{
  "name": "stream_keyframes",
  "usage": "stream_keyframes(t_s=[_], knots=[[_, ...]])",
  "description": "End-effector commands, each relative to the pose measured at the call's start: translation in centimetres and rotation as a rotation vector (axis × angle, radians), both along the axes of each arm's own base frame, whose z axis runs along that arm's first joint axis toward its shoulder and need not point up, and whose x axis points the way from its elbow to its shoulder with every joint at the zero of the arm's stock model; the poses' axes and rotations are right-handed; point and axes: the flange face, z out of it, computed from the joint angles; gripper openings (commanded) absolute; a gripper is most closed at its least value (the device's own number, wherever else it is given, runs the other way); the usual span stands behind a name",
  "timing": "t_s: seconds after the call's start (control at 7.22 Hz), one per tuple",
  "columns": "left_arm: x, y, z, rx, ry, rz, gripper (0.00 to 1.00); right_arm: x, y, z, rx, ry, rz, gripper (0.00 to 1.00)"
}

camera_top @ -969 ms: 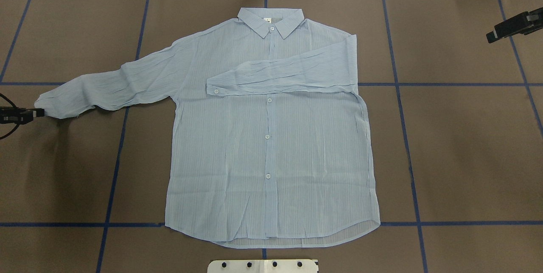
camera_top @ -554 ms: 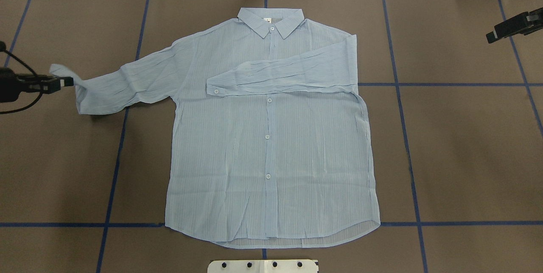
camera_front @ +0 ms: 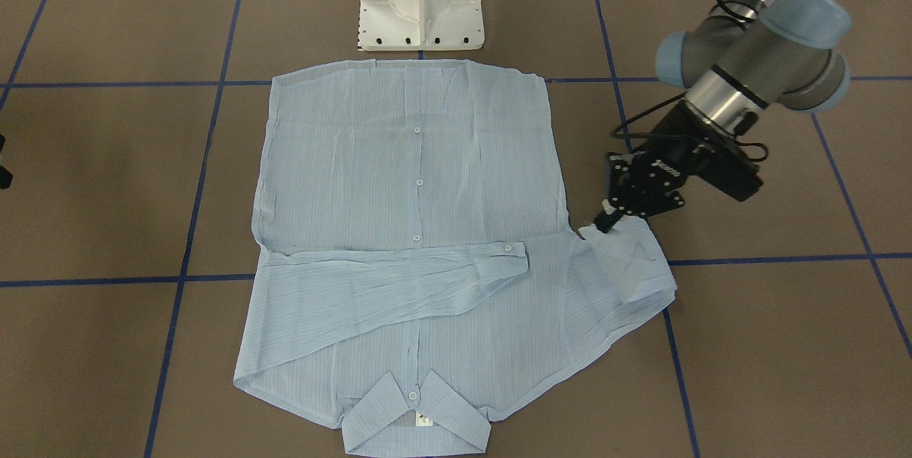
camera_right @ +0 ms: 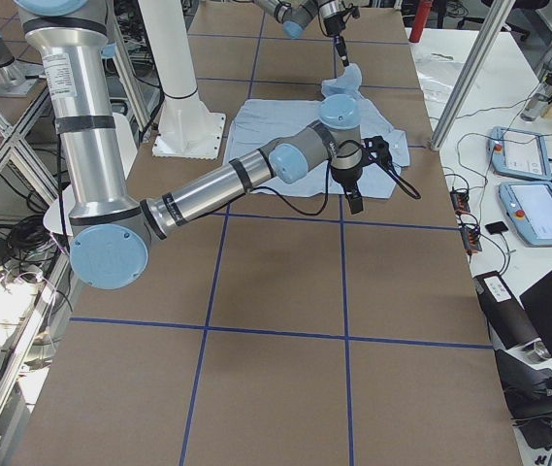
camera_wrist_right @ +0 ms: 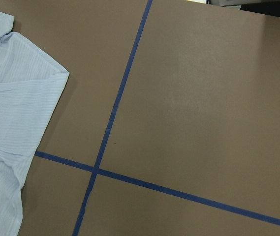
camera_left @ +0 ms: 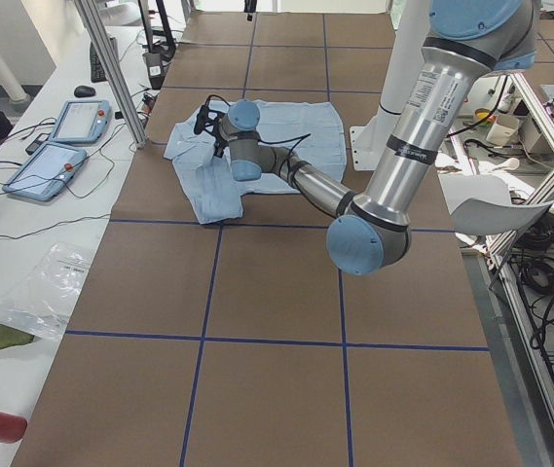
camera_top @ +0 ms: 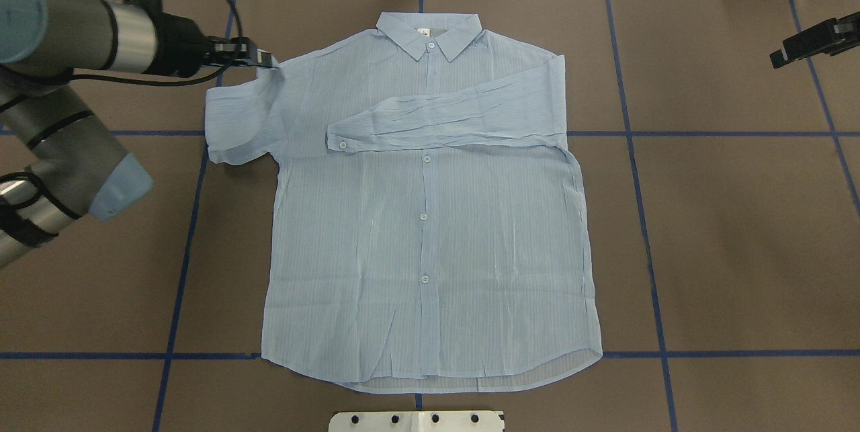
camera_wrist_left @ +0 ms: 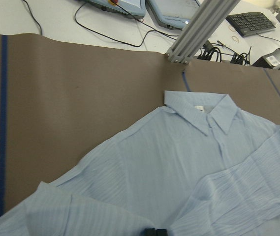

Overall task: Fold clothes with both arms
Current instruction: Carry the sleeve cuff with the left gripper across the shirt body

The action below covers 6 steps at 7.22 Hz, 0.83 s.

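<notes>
The left hand [camera_top: 261, 60] was pinching the cuff of the shirt's [camera_top: 430, 250] right sleeve [camera_top: 235, 123], holding it lifted off the surface [camera_top: 101, 284] beside the shoulder seam. Below that hand the sleeve hung doubled back on itself, its fold resting on the surface. Past the hand's tips the shirt lay flat with its buttoned front up and its collar [camera_top: 430, 32] on the side away from the robot. The other sleeve [camera_top: 450, 119] lay folded across the chest. Well apart from the shirt, on the opposite side, the right hand [camera_top: 806, 42] hovered over bare brown surface; its fingers were spread
</notes>
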Motion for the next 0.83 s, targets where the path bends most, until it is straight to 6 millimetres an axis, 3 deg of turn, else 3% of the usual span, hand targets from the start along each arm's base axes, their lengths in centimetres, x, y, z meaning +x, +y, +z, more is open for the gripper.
stream_keyframes(t_s=[0.0, 0.14, 0.28, 0.42, 0.69], knots=[[6.8, 0.9, -11.1, -0.082, 0.038, -0.002, 0.0, 0.0, 0.0, 0.1, -0.002, 0.001, 0.002, 1.0], [9.2, 0.7, -14.3, -0.106, 0.031, -0.026, 0.0, 0.0, -0.1, 0.1, -0.002, 0.001, 0.002, 1.0], [12.7, 1.4, -15.9, -0.102, 0.028, -0.049, 0.0, 0.0, -0.1, 0.1, -0.002, 0.001, 0.002, 1.0], [15.6, 1.7, -16.1, -0.105, 0.007, -0.065, 0.0, 0.0, -0.1, 0.2, -0.004, 0.002, 0.002, 1.0], [23.3, 6.6, -14.8, -0.088, -0.051, -0.113, 0.0, 0.0, -0.1, 0.3, -0.008, 0.002, 0.003, 1.0]])
